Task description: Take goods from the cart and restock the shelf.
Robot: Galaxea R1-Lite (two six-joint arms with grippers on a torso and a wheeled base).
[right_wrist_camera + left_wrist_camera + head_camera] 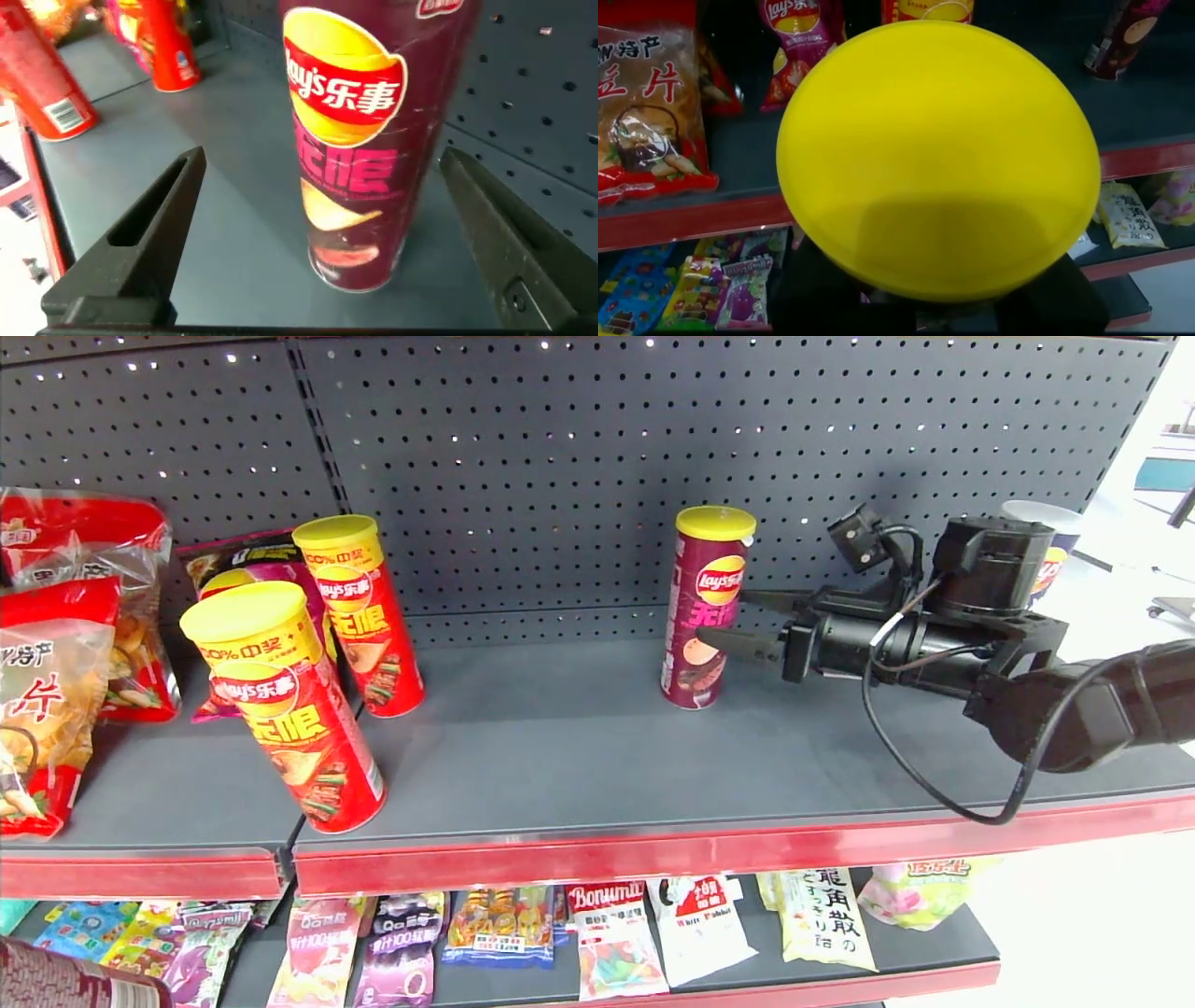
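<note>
Seemingly starting a grasp: reaching for the maroon chip can (714, 574) upright on the upper shelf (560, 737), near the pegboard back (560, 476). Straddling it with the right gripper (724, 616) open, jaws spread on either side, not touching. Next, probably closing the jaws on it. Bearing a round logo and large characters on the label; leaving that print unread.
</note>
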